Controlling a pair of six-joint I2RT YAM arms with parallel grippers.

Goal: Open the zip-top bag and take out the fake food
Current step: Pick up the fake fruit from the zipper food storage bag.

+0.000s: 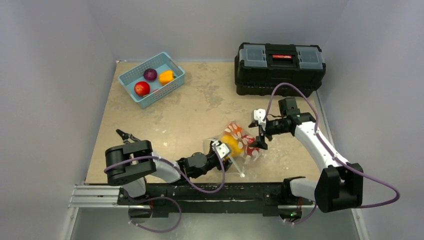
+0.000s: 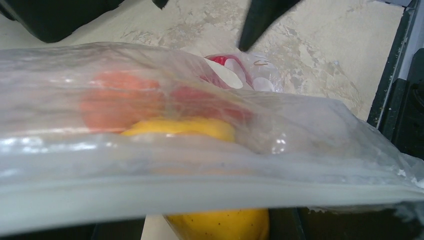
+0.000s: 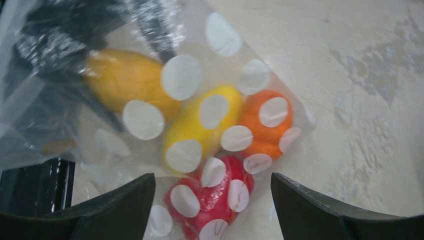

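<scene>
- Two grippers meet at the bag [image 1: 239, 141] in the top view, near the middle of the table [image 1: 200, 100]. Food [image 1: 233, 144] shows yellow, orange and red through the bag.
- My left gripper [image 1: 223, 150] is at the bag's near left edge. My right gripper [image 1: 260, 141] hangs over its right end.
- Far left, the basket [image 1: 140, 66] holds three loose pieces [image 1: 150, 75]. A toolbox [image 1: 279, 61] sits far right.
- Left wrist: the bag [image 2: 200, 170] fills my view, its zip strip across the bottom, with yellow, orange and red food [image 2: 180, 127] behind the film. I see little of my fingers here, but this hand seems to grip something.
- Right wrist: my fingers [image 3: 115, 210] stand spread wide, holding nothing. The dotted bag [image 3: 225, 40] lies on the table below them. A red piece [image 3: 215, 195] sits between the fingertips, with yellow and orange ones beyond.
</scene>
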